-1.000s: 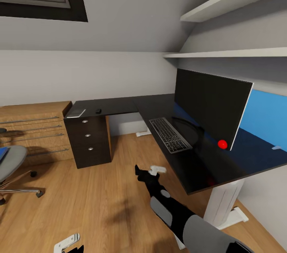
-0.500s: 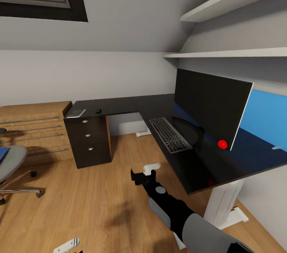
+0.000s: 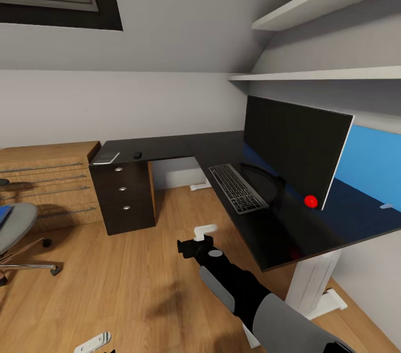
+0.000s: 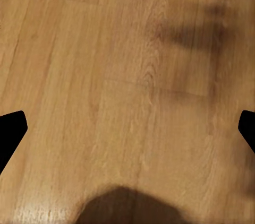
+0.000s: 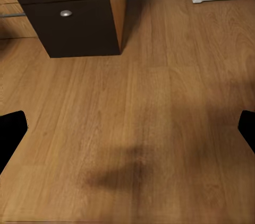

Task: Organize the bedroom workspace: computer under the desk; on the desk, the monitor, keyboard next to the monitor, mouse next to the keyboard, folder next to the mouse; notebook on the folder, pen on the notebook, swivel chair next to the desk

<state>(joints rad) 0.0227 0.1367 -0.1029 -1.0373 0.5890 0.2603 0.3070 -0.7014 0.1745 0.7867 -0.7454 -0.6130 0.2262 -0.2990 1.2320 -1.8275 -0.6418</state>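
Note:
The glossy black desk (image 3: pixel 167 147) carries the monitor (image 3: pixel 292 147) at the right, with the keyboard (image 3: pixel 238 188) lying in front of it. Far along the left wing lie the tiny mouse (image 3: pixel 137 155) and the grey notebook (image 3: pixel 105 158); the pen is too small to make out. At the left edge stands the swivel chair (image 3: pixel 14 230) with the blue folder (image 3: pixel 4 214) on its seat. My right gripper (image 3: pixel 195 237) (image 5: pixel 127 128) hangs open over the floor beside the desk's front edge. The left gripper (image 3: pixel 93 342) (image 4: pixel 127 128) is low, open above bare planks. The computer is out of view.
The dark drawer unit (image 3: pixel 123 197) (image 5: pixel 69 17) stands under the desk's left wing, beside a light-wood chest (image 3: pixel 47 180). A white desk leg (image 3: pixel 312 280) is near my right arm. Shelves (image 3: pixel 328 72) run above the monitor. Wood floor (image 3: pixel 139 275) lies between chair and desk.
My right arm has swung left, carrying its gripper away from the desk edge. The left gripper has dropped a little lower in the head view. Nothing on the desk moved.

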